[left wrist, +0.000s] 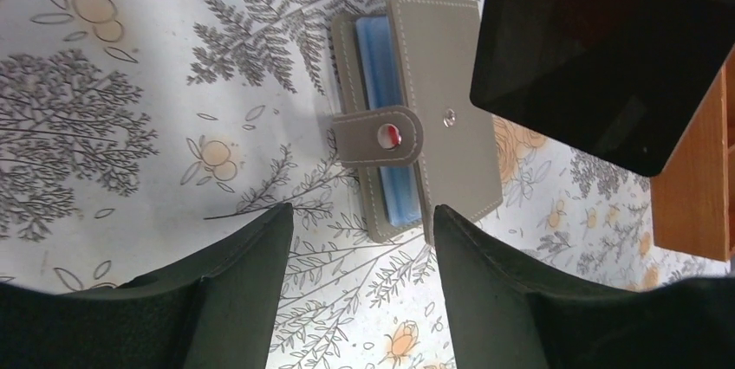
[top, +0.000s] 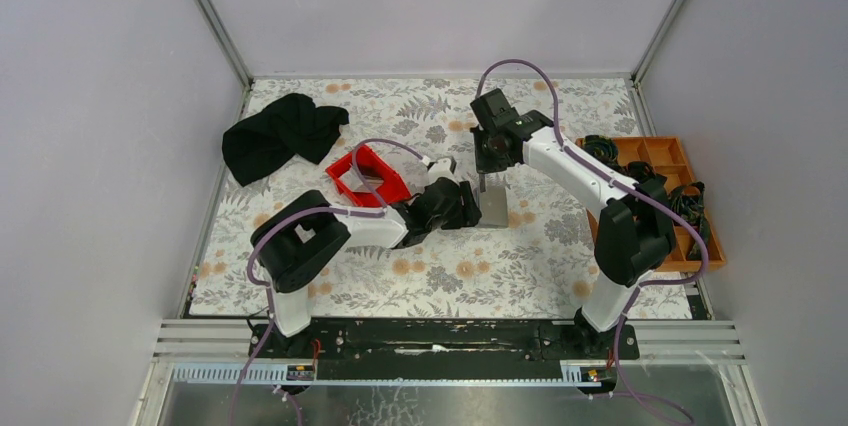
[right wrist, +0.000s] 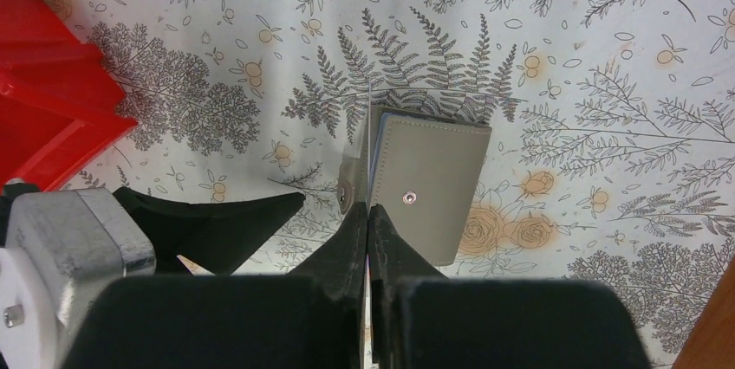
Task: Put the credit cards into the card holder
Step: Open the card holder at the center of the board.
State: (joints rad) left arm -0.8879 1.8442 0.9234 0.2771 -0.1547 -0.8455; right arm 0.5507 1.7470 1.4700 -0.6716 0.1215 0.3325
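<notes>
The grey card holder lies on the floral mat, its snap strap across it. Light blue plastic sleeves sit inside between its flaps. My left gripper is open and empty, just short of the holder's near end; it also shows in the top view. My right gripper points down over the holder and is shut on a thin card seen edge-on. In the left wrist view that card shows as a dark glossy rectangle above the holder.
A red plastic bin stands left of the grippers and shows in the right wrist view. A black cloth lies at the back left. An orange compartment tray with black cables stands at the right edge.
</notes>
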